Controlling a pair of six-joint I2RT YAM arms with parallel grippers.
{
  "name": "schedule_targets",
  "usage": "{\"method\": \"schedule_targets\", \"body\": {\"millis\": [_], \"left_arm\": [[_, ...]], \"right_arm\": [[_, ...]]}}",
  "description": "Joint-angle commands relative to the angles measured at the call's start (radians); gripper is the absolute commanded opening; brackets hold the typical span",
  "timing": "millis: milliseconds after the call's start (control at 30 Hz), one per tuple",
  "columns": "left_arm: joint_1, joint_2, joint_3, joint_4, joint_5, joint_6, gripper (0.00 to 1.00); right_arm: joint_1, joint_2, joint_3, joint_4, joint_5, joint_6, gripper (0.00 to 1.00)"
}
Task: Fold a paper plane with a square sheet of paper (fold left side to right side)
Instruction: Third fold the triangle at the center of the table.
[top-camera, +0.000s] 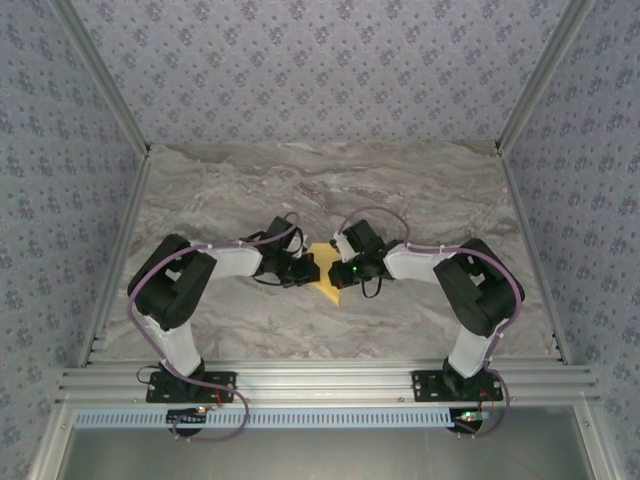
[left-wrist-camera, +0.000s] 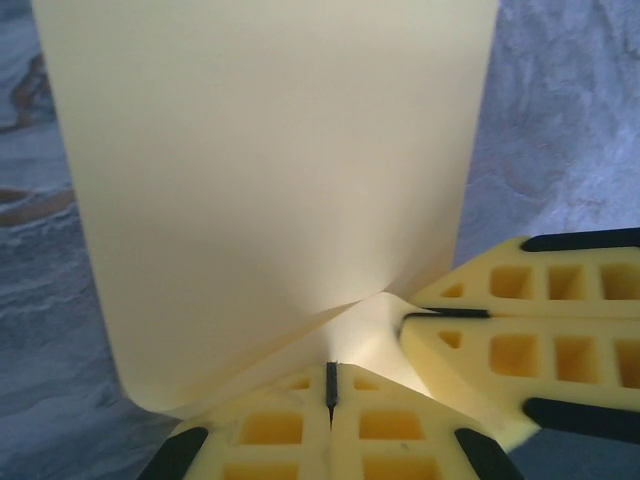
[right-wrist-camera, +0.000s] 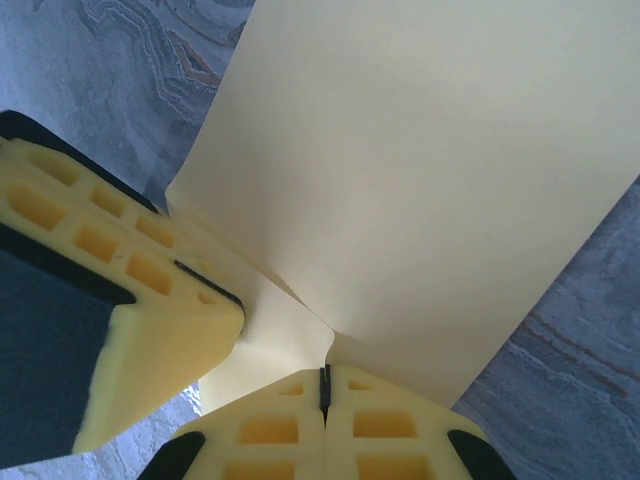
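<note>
The square sheet of paper (top-camera: 327, 288), pale yellow, lies mid-table between the two arms, partly hidden by them. My left gripper (top-camera: 308, 270) and right gripper (top-camera: 338, 272) meet over it. In the left wrist view the sheet (left-wrist-camera: 270, 170) curves up and away, and my left gripper (left-wrist-camera: 331, 378) is shut on its near edge. The right gripper's fingers (left-wrist-camera: 520, 345) pinch the same edge just to the right. In the right wrist view the right gripper (right-wrist-camera: 324, 385) is shut on the sheet (right-wrist-camera: 420, 180), with the left gripper's fingers (right-wrist-camera: 130, 290) close at the left.
Grey marble tabletop (top-camera: 330, 180) stretches bare around the arms. Aluminium frame rails (top-camera: 300, 380) run along the near edge and up both sides, with patterned walls behind.
</note>
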Motion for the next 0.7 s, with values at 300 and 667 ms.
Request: {"method": "schedule_targets", "body": {"millis": [300,667], "left_arm": [[-0.005,0.042,-0.026,-0.029,-0.054,0.016,0.03],[-0.005,0.037,-0.032,-0.03,-0.059,0.014,0.03]], "right_arm": [[-0.021,-0.023,0.017,-0.092,0.007,-0.013,0.08],[-0.097,-0.248,-0.027,-0.155,-0.052,-0.009,0.33]]}}
